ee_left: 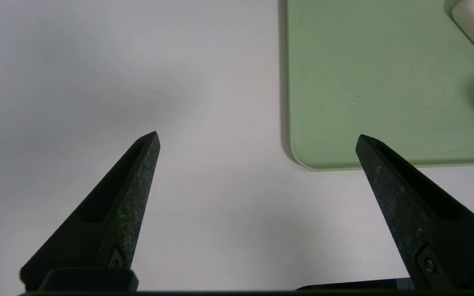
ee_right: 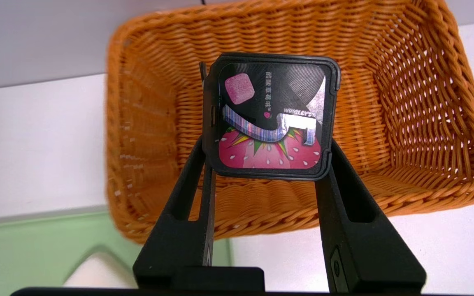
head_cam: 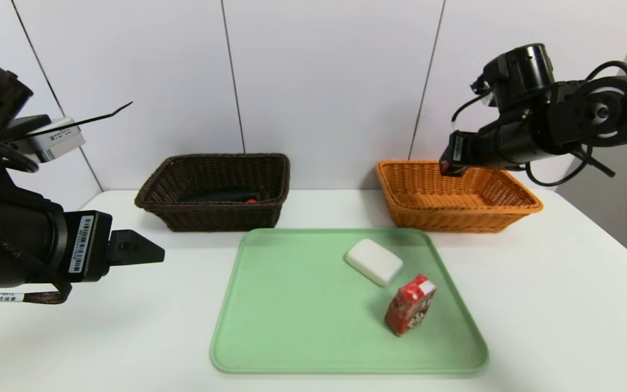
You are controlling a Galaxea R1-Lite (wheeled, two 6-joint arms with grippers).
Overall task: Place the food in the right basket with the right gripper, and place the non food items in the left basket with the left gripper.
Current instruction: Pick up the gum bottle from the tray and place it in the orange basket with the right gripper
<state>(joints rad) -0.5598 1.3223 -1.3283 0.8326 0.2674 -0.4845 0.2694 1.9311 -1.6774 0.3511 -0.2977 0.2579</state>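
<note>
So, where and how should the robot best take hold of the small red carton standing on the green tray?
Probably by the two opposite sides of the red carton, from above: it stands upright, narrow, with free space around.

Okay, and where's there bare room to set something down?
The left half of the green tray, beside the white block; also the white table between the dark basket and orange basket. It's crowded on the tray's right, where the block and red carton sit close.
</note>
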